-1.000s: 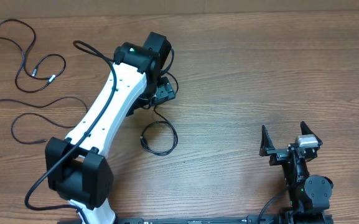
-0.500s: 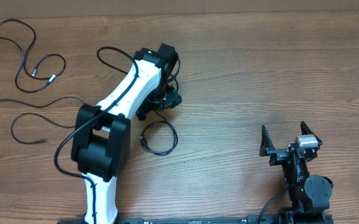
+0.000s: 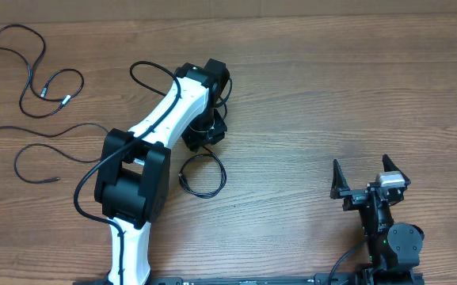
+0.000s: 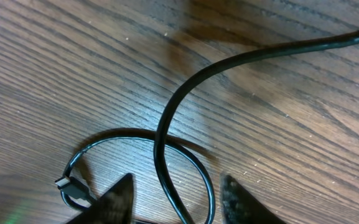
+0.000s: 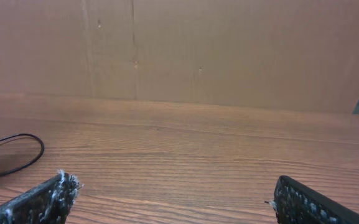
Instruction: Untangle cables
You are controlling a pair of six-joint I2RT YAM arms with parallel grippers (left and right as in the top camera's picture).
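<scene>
One black cable point(image 3: 204, 195) lies coiled in a small loop on the wooden table, just below my left gripper point(image 3: 205, 136). In the left wrist view its thick strand point(image 4: 160, 137) curves down between my two fingertips point(image 4: 122, 198), which stand close on either side without pinching it. Its plug point(image 4: 72, 185) rests left of the fingers. Two more cables lie spread out separately at the far left, one with silver-tipped ends point(image 3: 64, 100) and one lower down point(image 3: 16, 164). My right gripper point(image 3: 369, 186) sits open near the front right, far from all of them.
The white left arm point(image 3: 165, 119) stretches over the table's centre with its own thick black wire point(image 3: 145, 71) arching above it. In the right wrist view a bit of cable point(image 5: 39, 144) shows at the left and a brown wall point(image 5: 229, 50) stands behind the table.
The left arm lowered its elbow and swung right, bringing its gripper down onto the coiled cable. Its jaws have narrowed around the strand. The right arm has not moved.
</scene>
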